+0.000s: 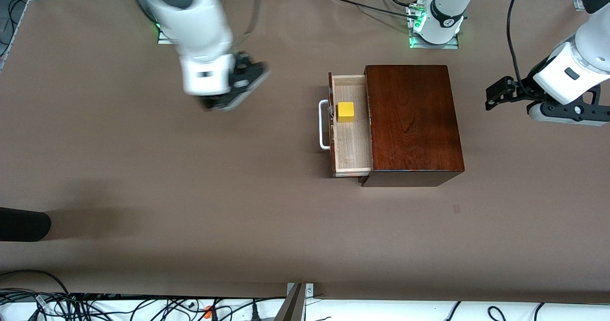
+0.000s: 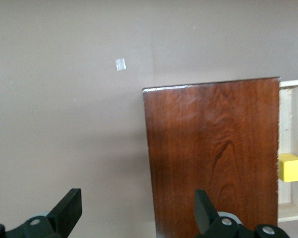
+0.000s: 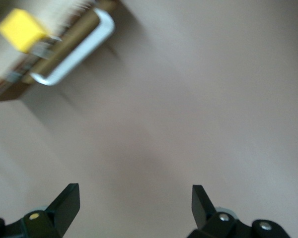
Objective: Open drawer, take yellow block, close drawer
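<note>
The dark reddish-brown wooden box (image 1: 412, 121) stands mid-table with its drawer (image 1: 351, 142) pulled open toward the right arm's end, white U-shaped handle (image 1: 324, 125) on its front. The yellow block (image 1: 346, 112) sits in the drawer's pale tray; it also shows in the left wrist view (image 2: 291, 167) and the right wrist view (image 3: 21, 29). My right gripper (image 1: 233, 95) is open and empty, over bare table apart from the handle (image 3: 77, 52). My left gripper (image 1: 498, 95) is open and empty, waiting beside the box (image 2: 213, 158) at the left arm's end.
The brown table cover (image 1: 190, 192) spreads all round the box. A dark object (image 1: 21, 224) lies at the table's edge at the right arm's end, nearer the front camera. Cables run along the table's edges.
</note>
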Available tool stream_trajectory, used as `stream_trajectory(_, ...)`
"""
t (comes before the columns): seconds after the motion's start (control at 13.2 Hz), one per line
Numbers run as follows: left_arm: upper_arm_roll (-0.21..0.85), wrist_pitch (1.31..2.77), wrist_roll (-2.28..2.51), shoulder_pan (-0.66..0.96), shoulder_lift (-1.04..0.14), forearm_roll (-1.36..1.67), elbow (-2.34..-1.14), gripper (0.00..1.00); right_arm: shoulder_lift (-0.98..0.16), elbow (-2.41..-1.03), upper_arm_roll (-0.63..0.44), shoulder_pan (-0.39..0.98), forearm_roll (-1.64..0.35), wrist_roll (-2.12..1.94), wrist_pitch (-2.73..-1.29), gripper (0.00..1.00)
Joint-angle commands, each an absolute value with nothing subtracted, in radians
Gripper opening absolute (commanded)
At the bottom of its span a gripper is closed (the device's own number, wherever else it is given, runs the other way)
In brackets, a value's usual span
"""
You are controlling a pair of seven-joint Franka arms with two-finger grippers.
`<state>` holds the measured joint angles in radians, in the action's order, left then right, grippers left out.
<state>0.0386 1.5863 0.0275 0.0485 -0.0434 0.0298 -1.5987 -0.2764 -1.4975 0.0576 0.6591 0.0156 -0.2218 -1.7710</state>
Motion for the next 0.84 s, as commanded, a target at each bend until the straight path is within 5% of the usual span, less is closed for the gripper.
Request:
stream_trajectory(0.0, 0.037, 1.599, 0.003, 0.048, 0.015, -0.023, -1.681, 1.0, -0.421, -1.364, 0.046, 0.783, 0.049, -0.256, -1.822, 1.0)
stream_trajectory(0.76, 0.037, 1.572, -0.006, 0.046, 0.003, -0.038, -1.664, 1.0, -0.718, -1.086, 0.046, 0.946, 0.052, -0.491, -1.908, 1.0)
